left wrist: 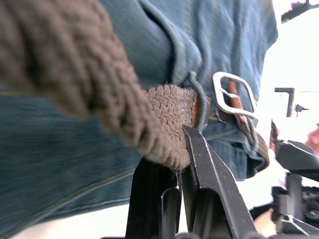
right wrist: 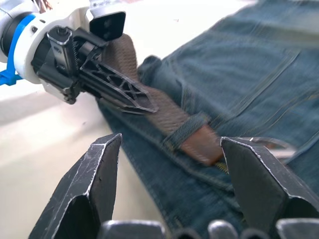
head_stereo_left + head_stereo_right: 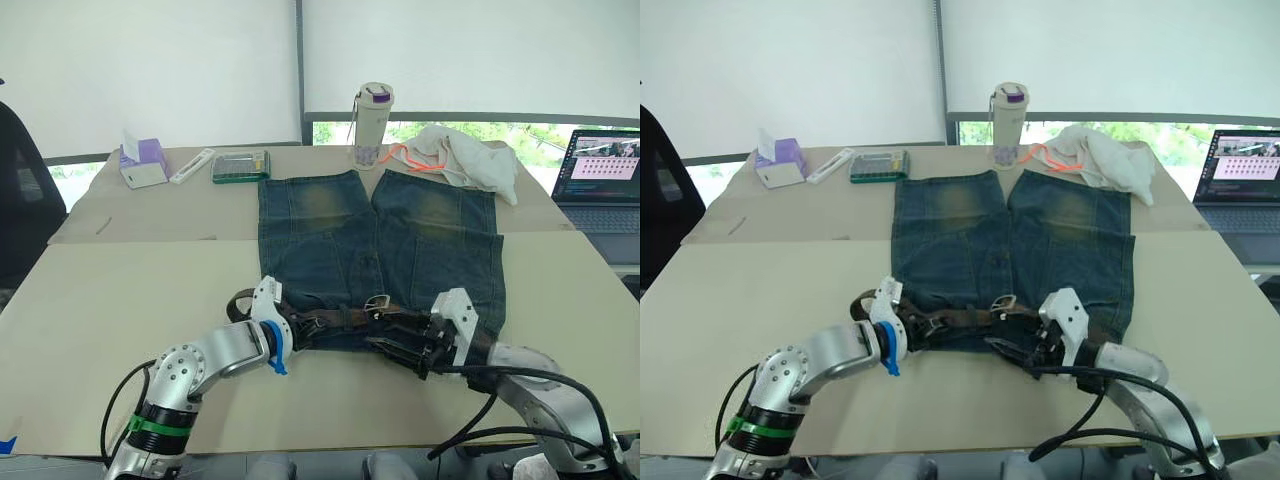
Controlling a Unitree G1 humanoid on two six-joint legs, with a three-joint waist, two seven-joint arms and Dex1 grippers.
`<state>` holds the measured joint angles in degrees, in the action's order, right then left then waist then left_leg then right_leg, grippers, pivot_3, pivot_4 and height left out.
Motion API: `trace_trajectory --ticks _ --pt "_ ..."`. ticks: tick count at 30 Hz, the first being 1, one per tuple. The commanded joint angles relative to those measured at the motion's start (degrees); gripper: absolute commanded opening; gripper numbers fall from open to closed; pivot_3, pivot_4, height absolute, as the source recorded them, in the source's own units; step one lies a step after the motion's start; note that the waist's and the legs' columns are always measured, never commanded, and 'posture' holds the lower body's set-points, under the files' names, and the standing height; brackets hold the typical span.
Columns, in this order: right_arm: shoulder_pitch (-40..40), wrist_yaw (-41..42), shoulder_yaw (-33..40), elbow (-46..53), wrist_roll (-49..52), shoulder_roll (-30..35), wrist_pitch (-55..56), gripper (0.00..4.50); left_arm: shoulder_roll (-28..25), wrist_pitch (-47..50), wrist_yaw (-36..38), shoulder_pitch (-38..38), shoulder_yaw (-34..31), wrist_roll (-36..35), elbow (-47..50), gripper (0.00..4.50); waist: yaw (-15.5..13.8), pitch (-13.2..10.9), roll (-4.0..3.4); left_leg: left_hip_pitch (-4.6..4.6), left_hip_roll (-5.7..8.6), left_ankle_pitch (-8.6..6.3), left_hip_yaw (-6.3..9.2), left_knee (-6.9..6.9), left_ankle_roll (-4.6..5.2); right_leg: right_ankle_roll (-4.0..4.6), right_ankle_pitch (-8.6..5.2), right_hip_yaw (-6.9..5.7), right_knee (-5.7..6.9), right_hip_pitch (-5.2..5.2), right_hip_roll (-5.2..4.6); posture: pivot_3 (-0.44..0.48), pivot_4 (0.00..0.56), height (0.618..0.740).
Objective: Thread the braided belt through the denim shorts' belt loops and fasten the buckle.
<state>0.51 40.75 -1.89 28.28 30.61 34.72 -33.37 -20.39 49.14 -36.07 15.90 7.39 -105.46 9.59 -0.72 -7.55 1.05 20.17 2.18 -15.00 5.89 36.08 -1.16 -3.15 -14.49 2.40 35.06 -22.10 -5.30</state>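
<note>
Black fingers of left gripper (image 2: 130, 95) clamped on braided belt (image 2: 167, 115) at near waistband of denim shorts (image 3: 380, 255); right gripper (image 2: 169, 164) spread wide just right, near buckle (image 1: 234, 96), past a belt loop (image 2: 187, 128).

The belt (image 1: 164, 107) is coarse woven brown braid, rough to the look, ending in a smooth leather tab. Its buckle (image 1: 234, 97) is polished silver metal. The shorts (image 3: 385, 250) are matt blue denim with faded tan patches. My left end effector (image 2: 127, 97) has matt black plastic fingers; my desk (image 3: 120, 300) is dull beige board.
</note>
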Motion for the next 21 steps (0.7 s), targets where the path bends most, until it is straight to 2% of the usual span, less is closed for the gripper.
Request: trace_trajectory --ticks 1,4,9,13,21 --pt "-0.9 -2.0 -0.6 3.1 2.5 -0.9 -5.0 3.51 0.9 2.3 6.3 1.3 0.7 4.4 -1.8 0.0 0.0 0.0 0.0 0.0 0.0 0.0 -0.01 0.01 0.0 0.0 0.0 0.0 0.0 0.0 0.0 0.0 0.15 0.74" --pt "-2.4 -6.2 -1.6 2.8 1.6 -1.1 -11.5 3.51 1.7 3.4 9.0 1.4 0.4 7.6 -3.0 0.0 -0.1 0.0 0.0 0.0 0.01 0.0 0.0 0.01 0.0 0.0 0.0 -0.01 0.0 0.01 -0.01 0.0 0.15 0.74" --pt "-6.3 -17.0 3.0 2.1 7.6 -9.1 -24.7 3.51 2.1 5.5 12.3 0.1 -0.1 11.7 -4.3 0.0 -0.1 0.1 -0.07 0.01 0.0 0.0 0.05 0.0 0.0 0.01 0.0 -0.01 0.01 0.0 0.0 0.0 0.15 0.74" --pt "-8.1 -22.3 6.2 2.0 9.9 -13.5 -29.5 3.51 2.7 6.7 13.9 0.0 -1.0 13.8 -4.9 0.0 -0.1 0.1 -0.1 0.01 0.02 0.0 0.1 0.01 0.0 0.0 0.0 -0.01 0.0 0.01 -0.02 0.0 0.15 0.74" --pt "-10.0 -26.1 9.9 2.5 11.1 -13.8 -34.5 3.51 4.0 9.2 16.3 0.1 -2.8 17.8 -5.8 0.0 0.0 0.3 -0.3 0.0 0.03 0.0 0.06 0.02 0.01 0.0 0.0 -0.04 0.01 0.02 -0.01 0.0 0.15 0.74"
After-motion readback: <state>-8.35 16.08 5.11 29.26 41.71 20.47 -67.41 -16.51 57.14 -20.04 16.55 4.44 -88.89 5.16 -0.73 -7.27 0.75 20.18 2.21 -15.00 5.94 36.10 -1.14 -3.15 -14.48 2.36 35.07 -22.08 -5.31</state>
